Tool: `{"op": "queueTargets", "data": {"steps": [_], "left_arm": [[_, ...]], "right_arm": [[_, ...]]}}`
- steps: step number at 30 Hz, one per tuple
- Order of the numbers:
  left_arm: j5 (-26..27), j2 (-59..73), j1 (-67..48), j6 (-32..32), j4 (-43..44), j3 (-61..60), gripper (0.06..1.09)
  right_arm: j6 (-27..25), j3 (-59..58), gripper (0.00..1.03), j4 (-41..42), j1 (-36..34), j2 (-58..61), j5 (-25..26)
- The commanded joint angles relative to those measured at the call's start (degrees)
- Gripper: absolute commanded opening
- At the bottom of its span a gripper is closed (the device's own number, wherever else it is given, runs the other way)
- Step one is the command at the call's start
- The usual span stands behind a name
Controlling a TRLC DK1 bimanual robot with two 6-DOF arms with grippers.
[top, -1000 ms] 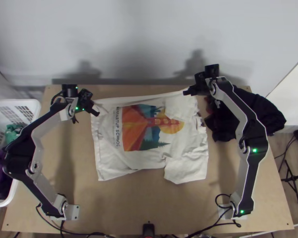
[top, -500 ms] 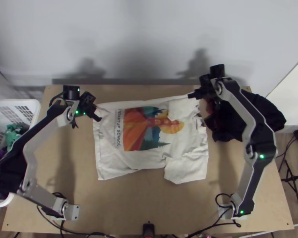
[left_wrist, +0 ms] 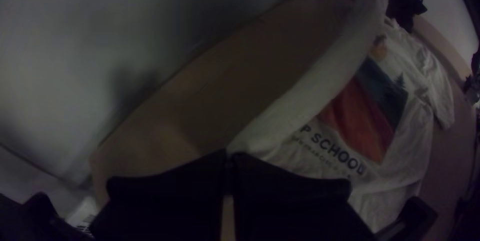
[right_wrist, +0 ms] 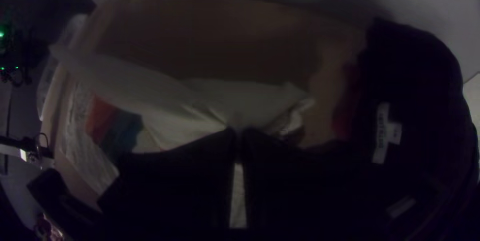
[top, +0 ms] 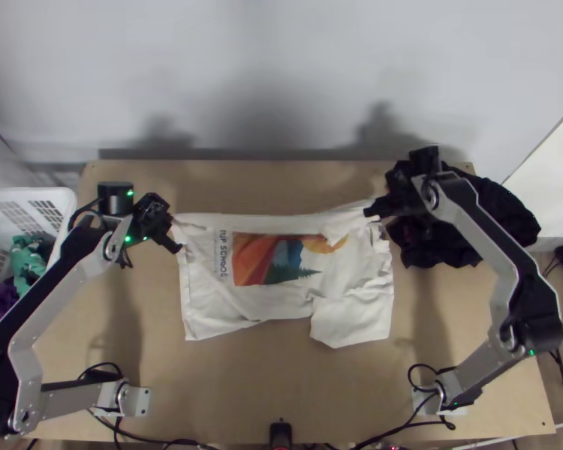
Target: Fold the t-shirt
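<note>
A light wooden table stands against a pale wall. Both arms bend outward at the elbow; the left gripper and right gripper, fingers brought together, each pinch the far edge of the white t-shirt, which lies mid-table, its print partly covered. Dark cloth lies beside it, beneath the right forearm; a white basket holding green cloth stands at the left.

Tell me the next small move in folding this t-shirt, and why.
Probably draw both grippers evenly toward the near edge of the table: the left gripper and right gripper grip the far side of the t-shirt, which partly covers the print, while its near part lies spread.
</note>
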Motion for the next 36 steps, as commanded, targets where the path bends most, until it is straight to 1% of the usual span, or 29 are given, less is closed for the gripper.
{"op": "queueTargets", "data": {"steps": [1, 4, 8, 10, 17, 23, 28, 36], "left_arm": [[-0.18, 0.27, 1.82, 0.90, 2.50, -0.02, 0.10], [-0.09, 2.82, 2.00, 0.99, 2.15, 2.79, 0.10], [-0.01, 1.15, 0.50, 0.11, 0.40, 2.97, 0.10], [-0.01, -0.69, -0.11, 0.11, -0.04, 1.03, 0.10], [-0.09, -8.96, -4.60, 0.02, -1.45, -8.90, 0.10], [-0.09, -10.19, -7.32, 0.55, -3.21, -14.79, 0.10], [0.08, -4.30, -6.62, 0.29, -3.30, -15.14, 0.10], [0.08, 3.26, -4.60, -1.03, 3.30, -14.08, 0.10]], "right_arm": [[0.09, -2.31, 0.03, 5.92, 0.42, -1.40, -0.68], [0.70, 2.88, 0.03, 6.10, 0.15, 1.59, -0.77], [0.44, 3.76, 0.03, 3.11, 0.33, 1.59, -0.68], [0.17, 2.09, 0.03, 0.82, 0.15, -0.17, -0.68], [0.17, -8.55, 0.03, 0.56, 1.03, -7.64, -0.77], [0.09, -12.24, 0.03, 0.91, 1.65, -5.79, -0.77], [0.09, -13.38, 0.03, 2.67, 1.74, -2.28, -0.77], [0.53, -12.06, 0.03, 6.27, 1.65, 3.17, -0.77]]}}
